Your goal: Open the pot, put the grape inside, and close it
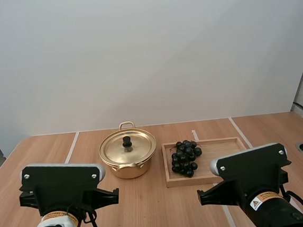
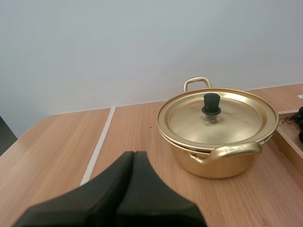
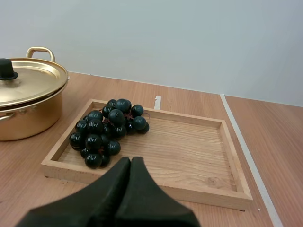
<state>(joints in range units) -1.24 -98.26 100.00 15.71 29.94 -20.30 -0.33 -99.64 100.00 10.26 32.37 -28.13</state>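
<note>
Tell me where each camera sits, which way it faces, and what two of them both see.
High view: behind and above the bases, facing forward and down over the table; left arm and right arm show.
Left wrist view: on the left arm, facing the pot with its lid; the shut left gripper shows.
Right wrist view: on the right arm, facing the grapes in the tray; the shut right gripper shows.
Shared: both wrist views see the pot.

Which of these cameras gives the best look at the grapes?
The right wrist view: the grapes lie near and whole at the pot-side end of the wooden tray. The high view shows them smaller, from above. The left wrist view catches just a sliver of them past the pot.
</note>
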